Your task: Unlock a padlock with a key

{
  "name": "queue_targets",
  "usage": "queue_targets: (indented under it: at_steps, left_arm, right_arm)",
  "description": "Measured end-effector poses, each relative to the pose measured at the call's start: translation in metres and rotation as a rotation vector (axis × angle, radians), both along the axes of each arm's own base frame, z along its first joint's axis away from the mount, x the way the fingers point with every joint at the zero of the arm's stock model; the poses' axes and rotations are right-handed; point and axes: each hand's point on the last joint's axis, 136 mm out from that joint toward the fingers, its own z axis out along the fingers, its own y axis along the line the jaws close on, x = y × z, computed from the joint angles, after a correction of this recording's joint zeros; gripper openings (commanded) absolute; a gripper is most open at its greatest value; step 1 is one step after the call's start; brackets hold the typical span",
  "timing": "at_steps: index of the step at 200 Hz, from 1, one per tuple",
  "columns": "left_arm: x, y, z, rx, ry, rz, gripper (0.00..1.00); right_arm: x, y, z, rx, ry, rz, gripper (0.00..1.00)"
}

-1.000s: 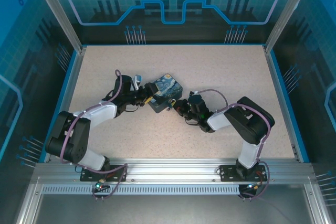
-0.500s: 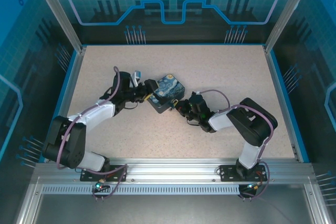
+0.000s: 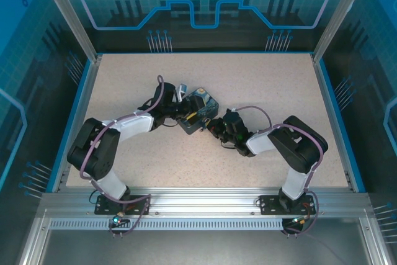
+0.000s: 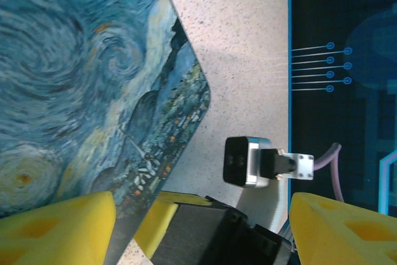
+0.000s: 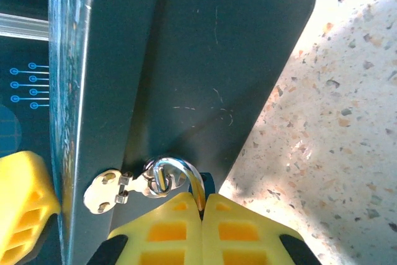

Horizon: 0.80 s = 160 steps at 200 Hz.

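Padlock [image 5: 175, 161] hangs off the hasp [image 5: 105, 192] on the box [image 5: 205, 60] side. Right gripper [image 5: 201, 200] pinched tight on it, body hidden between pads. Left gripper [image 4: 198, 212] spread wide, one finger over the lid, the other past its edge.

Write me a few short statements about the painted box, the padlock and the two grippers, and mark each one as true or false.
1. The painted box stands on the speckled table. True.
2. The left gripper has its jaws shut. False: the jaws stand wide apart.
3. The shackle of the padlock is hooked at the silver hasp on the box's dark side. True.
4. The right gripper waits far from the box. False: it is right at the box, its jaws closed on the padlock.
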Motion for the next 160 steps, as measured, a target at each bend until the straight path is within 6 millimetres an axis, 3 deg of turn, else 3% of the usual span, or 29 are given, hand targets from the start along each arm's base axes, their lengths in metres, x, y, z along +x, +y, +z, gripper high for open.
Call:
queue_targets:
  at_steps: [112,160]
  left_arm:
    - [-0.010,0.006,-0.005,0.055,-0.049,-0.025,0.76]
    - [-0.012,0.011,-0.006,0.086,-0.063,-0.020,0.77]
  right_arm:
    - [0.002,-0.003,0.002,-0.004,-0.007,-0.008,0.04]
    - [0.009,-0.009,0.013,-0.004,-0.036,-0.035,0.03]
